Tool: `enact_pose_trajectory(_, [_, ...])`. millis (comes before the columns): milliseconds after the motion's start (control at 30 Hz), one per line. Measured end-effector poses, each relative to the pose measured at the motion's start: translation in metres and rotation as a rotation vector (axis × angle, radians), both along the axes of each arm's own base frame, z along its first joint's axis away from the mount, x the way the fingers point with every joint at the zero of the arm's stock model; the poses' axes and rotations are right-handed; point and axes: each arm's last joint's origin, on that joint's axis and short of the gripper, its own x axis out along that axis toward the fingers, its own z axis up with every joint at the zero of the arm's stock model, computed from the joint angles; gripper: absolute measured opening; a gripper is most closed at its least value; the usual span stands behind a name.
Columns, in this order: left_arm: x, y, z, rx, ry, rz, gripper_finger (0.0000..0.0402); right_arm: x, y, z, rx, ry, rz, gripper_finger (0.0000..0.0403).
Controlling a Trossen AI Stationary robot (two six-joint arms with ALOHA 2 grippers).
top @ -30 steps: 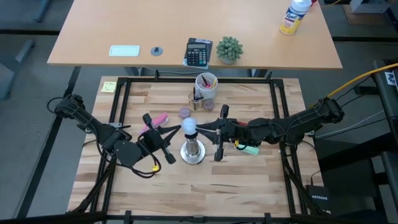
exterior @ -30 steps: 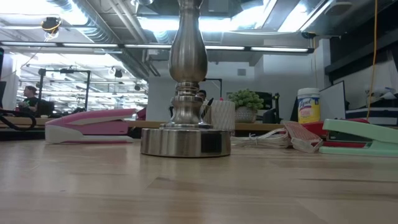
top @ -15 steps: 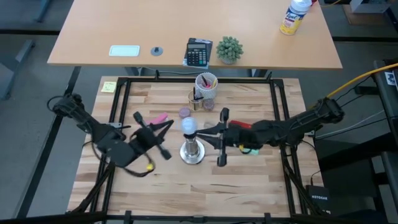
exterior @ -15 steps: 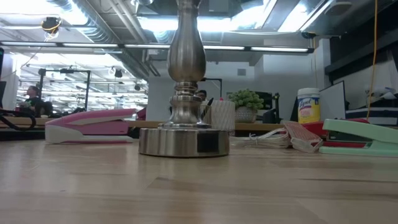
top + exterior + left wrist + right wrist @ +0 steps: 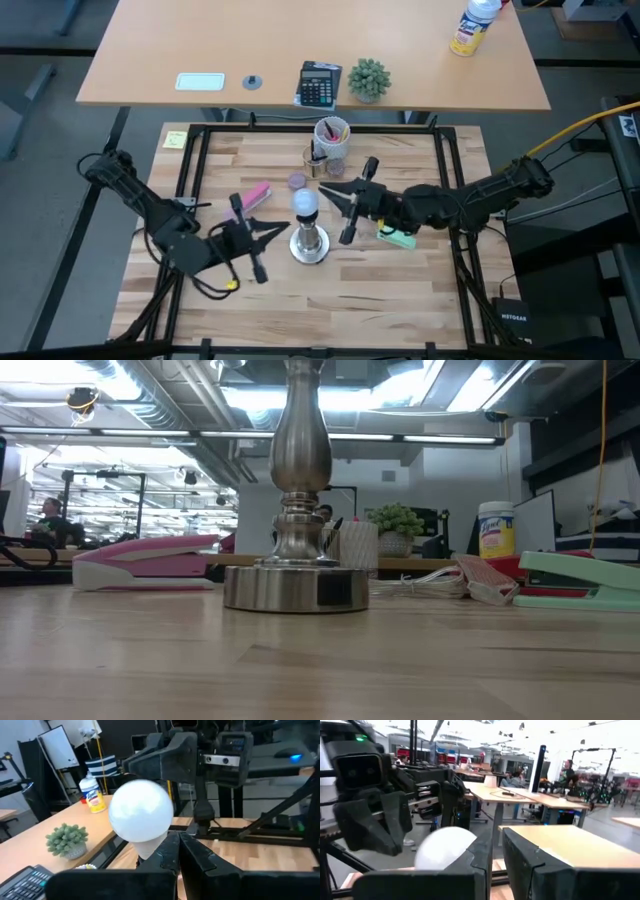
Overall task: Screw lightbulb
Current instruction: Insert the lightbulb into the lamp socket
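My left gripper [image 5: 278, 231] has its fingers pressed together, empty, just left of the metal stand [image 5: 309, 243]. The white lightbulb [image 5: 305, 203] sits on top of that stand, between my two grippers. My right gripper [image 5: 325, 187] is just right of the bulb, fingers nearly together, holding nothing.

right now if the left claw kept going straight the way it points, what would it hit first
Probably the lightbulb, or the neck just under it. The left claw is shut and aimed at the metal stand, where the bulb sits. The right claw lies beyond it on the far side. Depth is hard to judge.
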Motion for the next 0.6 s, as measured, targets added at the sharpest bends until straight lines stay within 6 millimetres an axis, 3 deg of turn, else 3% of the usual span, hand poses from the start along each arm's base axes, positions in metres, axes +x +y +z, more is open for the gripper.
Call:
enact_pose_trajectory(367, [0.014, 0.017, -0.004, 0.031, 0.026, 0.091, 0.0001, 0.005, 0.002, -0.008, 0.054, 0.03, 0.038, 0.0048])
enact_pose_trajectory(600, [0.015, 0.019, -0.004, 0.067, 0.045, 0.109, 0.0001, 0.005, 0.005, -0.007, 0.102, 0.018, 0.157, 0.0048])
